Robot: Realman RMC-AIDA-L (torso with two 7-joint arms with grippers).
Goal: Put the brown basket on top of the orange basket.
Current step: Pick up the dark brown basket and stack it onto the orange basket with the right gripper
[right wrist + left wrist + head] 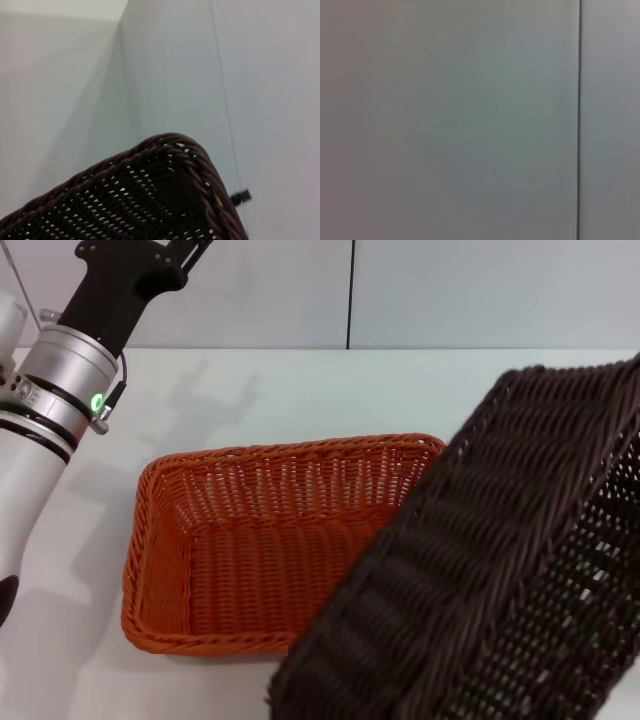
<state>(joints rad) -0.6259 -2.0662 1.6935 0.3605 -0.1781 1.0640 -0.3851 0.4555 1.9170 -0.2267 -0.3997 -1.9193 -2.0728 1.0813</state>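
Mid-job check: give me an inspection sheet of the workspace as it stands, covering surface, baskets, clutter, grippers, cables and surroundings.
Surface: white table, bare where visible.
Orange basket: upright on the table, open side up, nothing inside.
Brown basket: raised and strongly tilted on the robot's right, its lower edge overlapping the orange basket's right end in the head view; not yet set on it.
Clutter: nothing seen.
Left gripper: out of view; the left arm is raised at the far left, its wrist camera facing only wall.
Right gripper: not in view; its wrist camera looks along the brown basket's rim.
Cables: a short one at the left wrist.
Surroundings: pale panelled wall behind the table.
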